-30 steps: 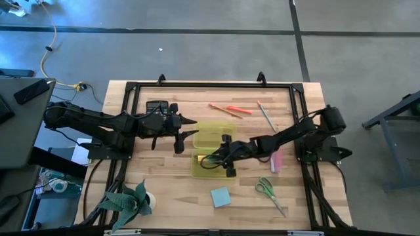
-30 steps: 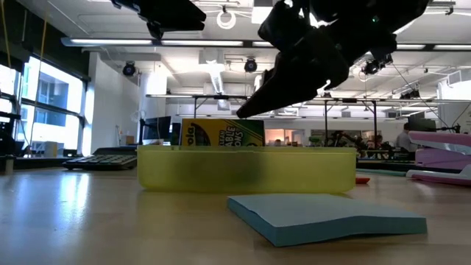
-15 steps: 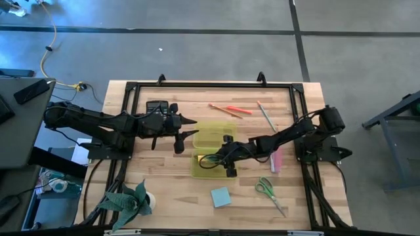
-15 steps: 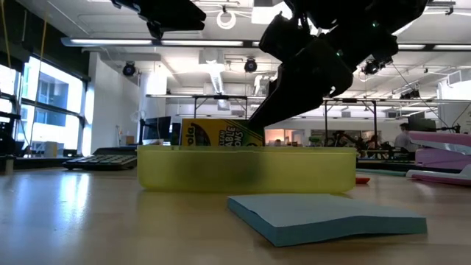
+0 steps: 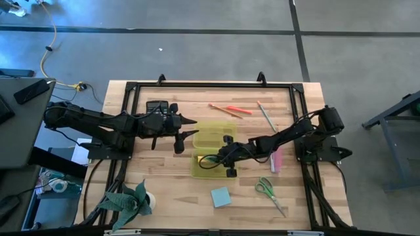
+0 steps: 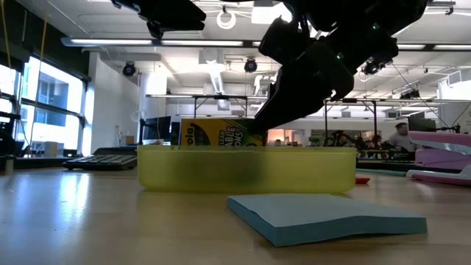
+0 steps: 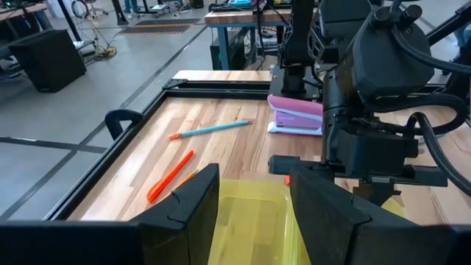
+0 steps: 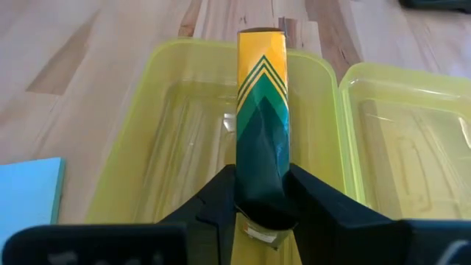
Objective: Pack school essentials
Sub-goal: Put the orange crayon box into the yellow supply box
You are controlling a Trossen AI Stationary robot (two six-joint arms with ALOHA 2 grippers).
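Left gripper point(image 5: 186, 128) is held partly open and empty, left of the case point(image 5: 211, 151). Right gripper point(image 8: 261, 193) is clamped on the crayon box point(image 8: 260, 110) inside the near tray; it should be laid flat before release.

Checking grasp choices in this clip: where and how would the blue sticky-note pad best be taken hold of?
The sticky-note pad lies flat on the table, apart from the yellow case and the scissors. It is probably best pinched across two opposite side edges, coming straight down from above, since its thin, flat shape offers only those edges. The right gripper is nearest but shut on the crayon box.
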